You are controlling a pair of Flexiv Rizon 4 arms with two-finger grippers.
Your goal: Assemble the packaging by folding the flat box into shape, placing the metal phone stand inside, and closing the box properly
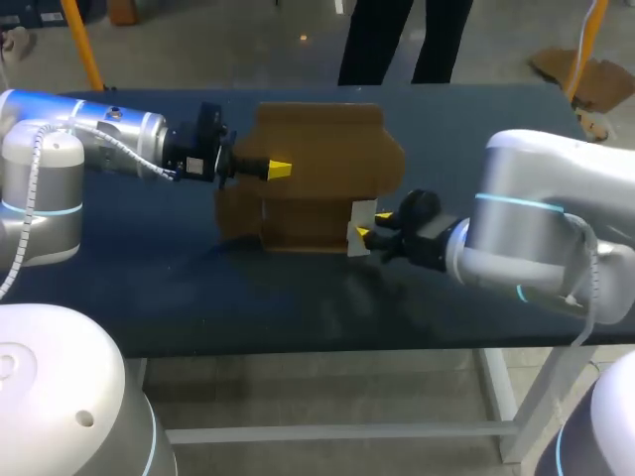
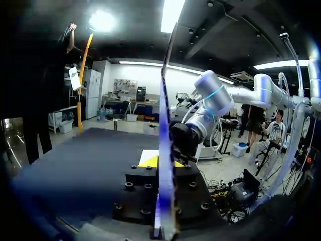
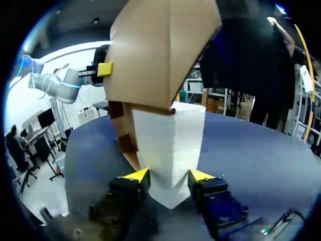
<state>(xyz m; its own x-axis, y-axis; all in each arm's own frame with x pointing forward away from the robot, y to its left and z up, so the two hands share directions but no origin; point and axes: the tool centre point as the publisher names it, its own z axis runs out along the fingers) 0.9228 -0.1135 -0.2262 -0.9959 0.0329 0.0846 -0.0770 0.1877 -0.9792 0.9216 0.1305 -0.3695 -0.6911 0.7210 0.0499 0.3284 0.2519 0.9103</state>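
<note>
Brown cardboard box [image 1: 317, 159] unformed: my left gripper [image 1: 280, 170] pinches 9 o'clock edge, right gripper [image 1: 373, 225] straddles 5 o'clock white flap [image 1: 359, 216]; stand, closing remain.

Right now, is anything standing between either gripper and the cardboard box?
Nothing visible does. The left gripper is shut on a panel of the cardboard box, seen edge-on between its fingers. The right gripper is part open around the white flap on the box's side toward the right arm.

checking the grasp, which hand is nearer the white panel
Right. The right hand has the white panel between its open fingers; the left hand grips the cardboard box at its opposite side.
</note>
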